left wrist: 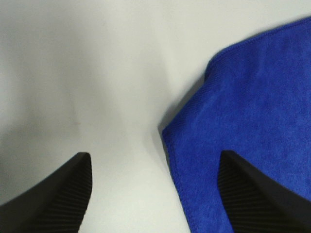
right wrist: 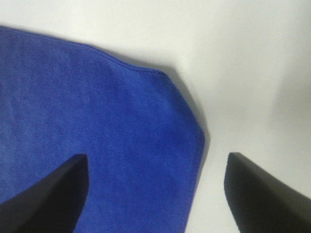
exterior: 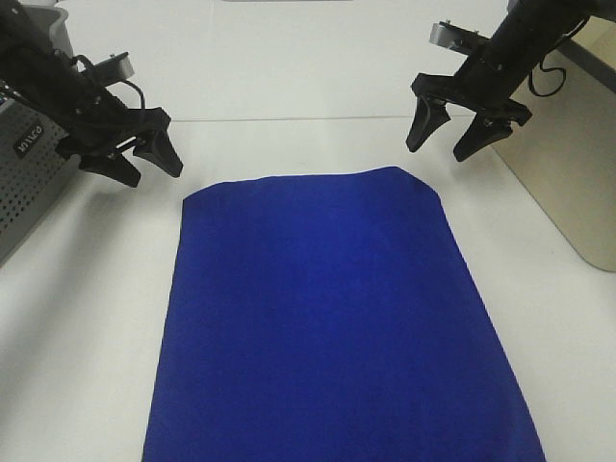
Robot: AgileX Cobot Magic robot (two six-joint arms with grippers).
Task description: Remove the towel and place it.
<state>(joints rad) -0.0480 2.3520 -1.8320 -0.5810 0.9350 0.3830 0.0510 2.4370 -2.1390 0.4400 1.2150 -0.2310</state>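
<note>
The royal-blue towel [exterior: 322, 318] lies spread flat on the white table, running from the middle down past the near edge of the exterior high view. My left gripper [exterior: 144, 164] hovers open above the table just left of the towel's far left corner [left wrist: 243, 121]. My right gripper [exterior: 448, 130] hovers open above and just beyond the towel's far right corner [right wrist: 121, 136]. Neither gripper touches the towel. No white tag shows.
A grey perforated basket [exterior: 24, 183] stands at the left edge. A beige bin [exterior: 573, 164] stands at the right edge. The white table [exterior: 289, 144] shows bare beyond the towel and along both its sides.
</note>
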